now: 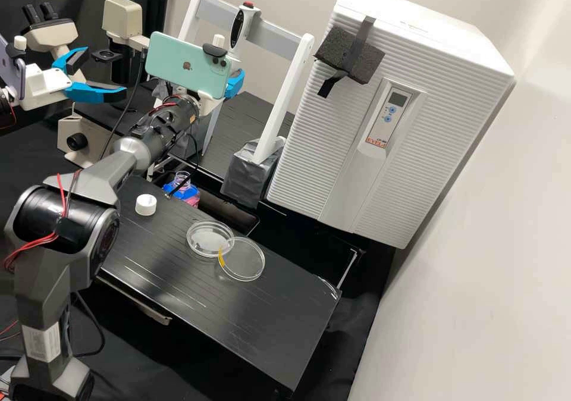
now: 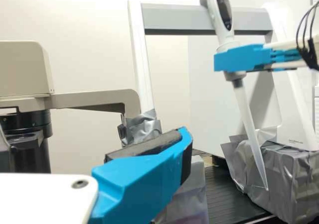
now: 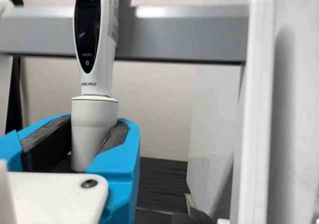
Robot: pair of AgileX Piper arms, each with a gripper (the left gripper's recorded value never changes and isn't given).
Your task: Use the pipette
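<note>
Above black bench (image 1: 238,318), right gripper (image 3: 79,137) tight around pipette (image 3: 94,45); left gripper (image 1: 102,72) aloft, fingers (image 1: 95,93) apart, empty.

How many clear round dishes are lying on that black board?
2: the first dish lies nearer the white cap; the second dish lies against it, farther from the cap. None looks hidden.

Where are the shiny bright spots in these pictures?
High view: pale streaks of light glint across the black tray. Left wrist view: the wall glows very bright. Right wrist view: a white glare patch sits on the grey bar behind the pipette, which is held in the right hand.
</note>
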